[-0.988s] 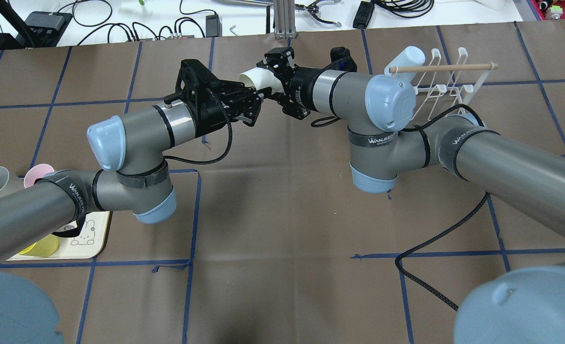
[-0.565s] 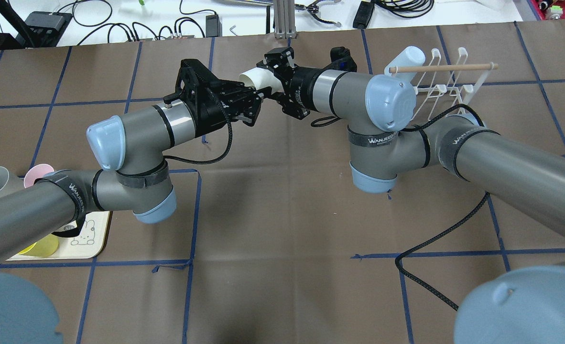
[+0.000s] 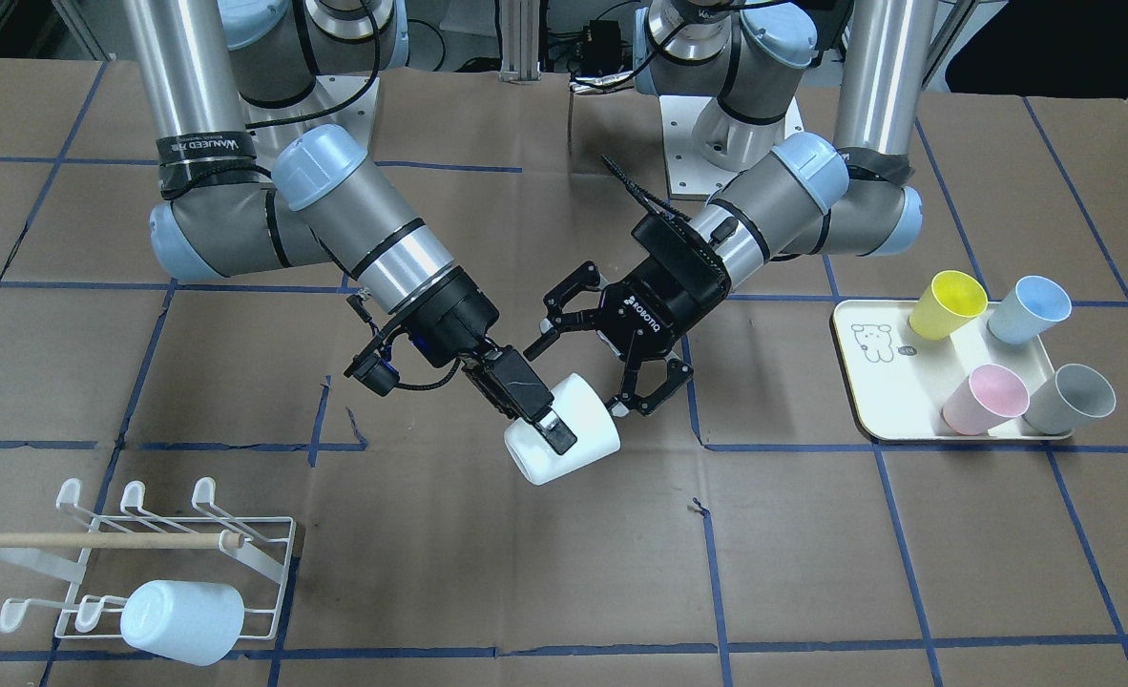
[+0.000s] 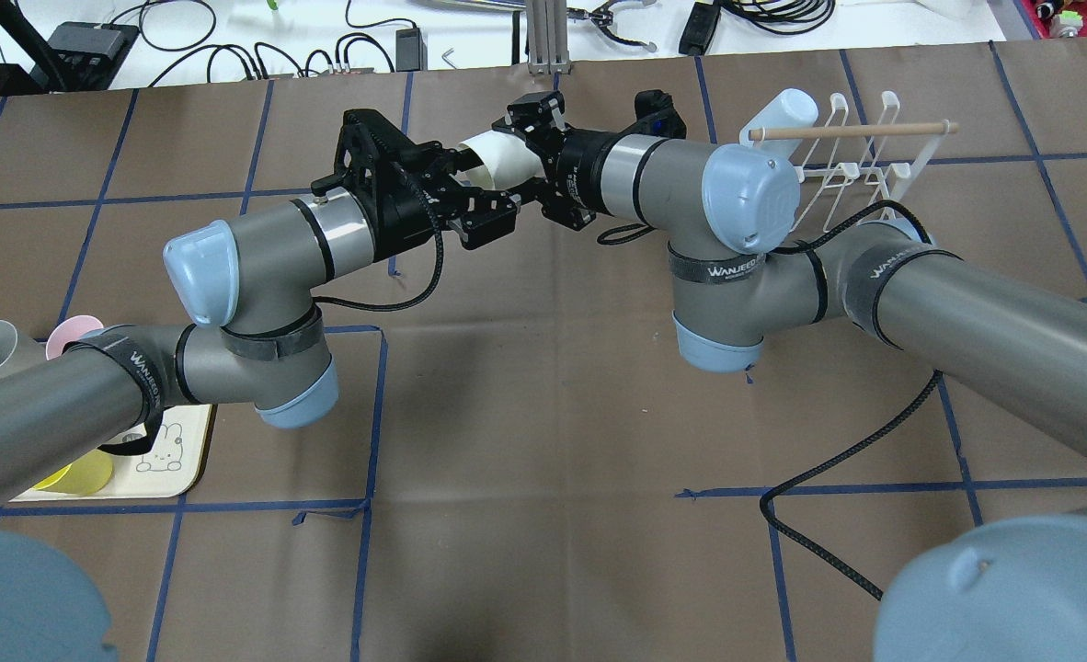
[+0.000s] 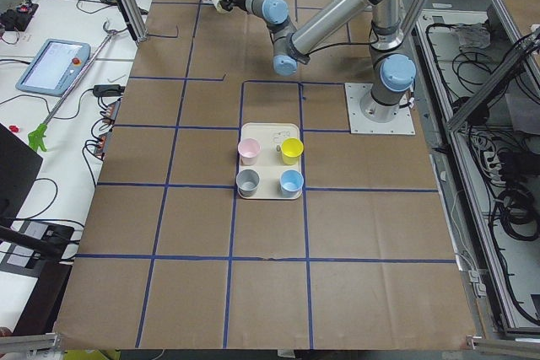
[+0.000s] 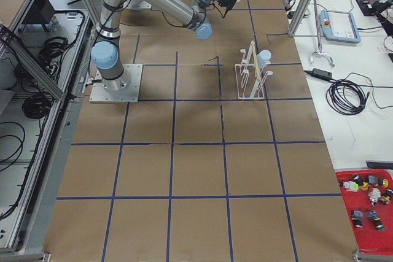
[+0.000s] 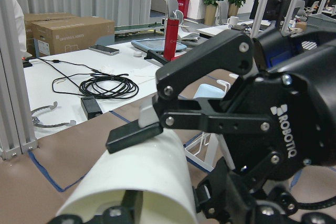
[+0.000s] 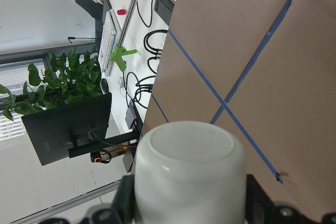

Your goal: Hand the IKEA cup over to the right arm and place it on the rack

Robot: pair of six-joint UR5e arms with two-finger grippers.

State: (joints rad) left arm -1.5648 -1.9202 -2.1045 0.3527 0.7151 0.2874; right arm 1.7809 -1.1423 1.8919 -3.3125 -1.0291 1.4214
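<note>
So right now the white cup is up in the air over the middle of the table, lying tilted on its side. The right gripper is clamped on it, one finger pressed across the outside wall. The left gripper sits right by the cup's other end with its fingers spread wide, squeezing nothing. The rack is well off to the robot's right, with a pale cup tipped on it. Four coloured cups sit on the cream tray.
</note>
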